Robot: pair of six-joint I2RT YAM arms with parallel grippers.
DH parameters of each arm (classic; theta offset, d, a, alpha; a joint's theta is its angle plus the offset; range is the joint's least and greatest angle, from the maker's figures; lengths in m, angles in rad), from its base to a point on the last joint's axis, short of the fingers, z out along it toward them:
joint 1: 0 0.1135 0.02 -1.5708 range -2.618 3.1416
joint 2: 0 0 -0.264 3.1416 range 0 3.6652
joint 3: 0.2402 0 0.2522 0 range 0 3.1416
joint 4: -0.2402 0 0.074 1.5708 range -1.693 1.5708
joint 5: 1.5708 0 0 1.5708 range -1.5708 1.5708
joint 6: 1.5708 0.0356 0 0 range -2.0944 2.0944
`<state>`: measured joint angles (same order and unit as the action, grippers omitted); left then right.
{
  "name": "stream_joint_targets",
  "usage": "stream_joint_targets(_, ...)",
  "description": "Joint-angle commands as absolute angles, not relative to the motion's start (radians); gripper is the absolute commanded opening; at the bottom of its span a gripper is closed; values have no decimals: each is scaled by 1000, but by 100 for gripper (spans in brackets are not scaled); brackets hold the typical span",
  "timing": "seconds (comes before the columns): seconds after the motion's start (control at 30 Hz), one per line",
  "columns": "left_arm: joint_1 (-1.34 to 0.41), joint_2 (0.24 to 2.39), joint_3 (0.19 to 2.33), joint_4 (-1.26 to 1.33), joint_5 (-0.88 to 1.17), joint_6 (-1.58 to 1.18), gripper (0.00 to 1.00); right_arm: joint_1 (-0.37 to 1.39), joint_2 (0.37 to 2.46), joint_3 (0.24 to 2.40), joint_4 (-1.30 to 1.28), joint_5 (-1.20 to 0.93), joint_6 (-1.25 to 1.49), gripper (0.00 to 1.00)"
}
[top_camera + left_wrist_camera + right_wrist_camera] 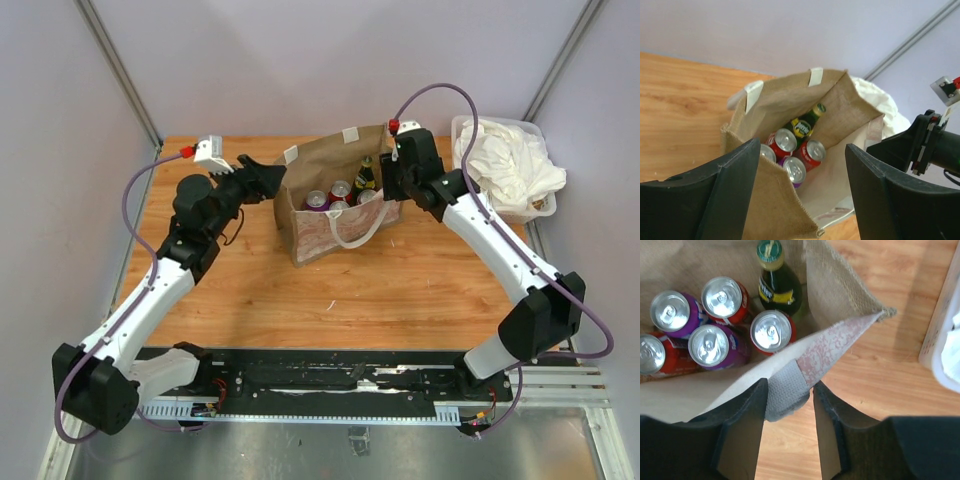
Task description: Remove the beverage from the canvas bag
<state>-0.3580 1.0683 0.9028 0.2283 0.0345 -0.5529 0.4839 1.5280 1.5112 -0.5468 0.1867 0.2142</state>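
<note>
The tan canvas bag [335, 215] stands open at the middle of the table. Inside are several red and purple cans [771, 331] and a dark green bottle [777, 282] with a yellow label, also seen in the left wrist view [804, 125]. My left gripper [272, 180] is at the bag's left rim, wide open and empty, with the bag beyond and below its fingers [802, 147]. My right gripper [390, 185] is at the bag's right rim. Its jaws [790, 385] stand open astride the rim and a grey-white tab [785, 390].
A clear plastic bin of white cloth [505, 165] stands at the back right, close to the right arm, and shows at the right wrist view's edge [945, 335]. A white rope handle [355, 228] hangs over the bag's front. Purple walls enclose the wooden table [400, 290].
</note>
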Motion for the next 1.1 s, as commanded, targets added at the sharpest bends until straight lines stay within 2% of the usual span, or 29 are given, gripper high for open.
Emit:
stream_joint_targets(0.0, -416, 1105, 907, 172, -6, -524, 71, 503, 1461, 1424, -553, 213, 230, 40)
stream_joint_targets(0.37, -529, 1152, 895, 27, -86, -530, 56, 517, 1382, 1272, -540, 212, 218, 41)
stream_joint_targets(0.57, -560, 1100, 792, -19, -118, -539, 22, 517, 1379, 1241, -557, 239, 223, 41)
stream_joint_targets(0.63, -561, 1076, 743, -21, -120, -546, 15, 518, 1378, 1223, -561, 259, 233, 37)
stream_joint_targets(0.7, -561, 1059, 710, -24, -116, -551, 10, 518, 1378, 1203, -565, 283, 245, 20)
stream_joint_targets(0.73, -561, 1052, 694, -29, -117, -553, 8, 518, 1378, 1194, -573, 295, 255, 12)
stream_joint_targets(0.8, -561, 1047, 671, -46, -124, -554, 7, 518, 1377, 1176, -587, 316, 272, 6)
stream_joint_targets(1.07, -561, 1036, 630, -62, -181, -541, 7, 518, 1359, 1106, -612, 366, 290, 8)
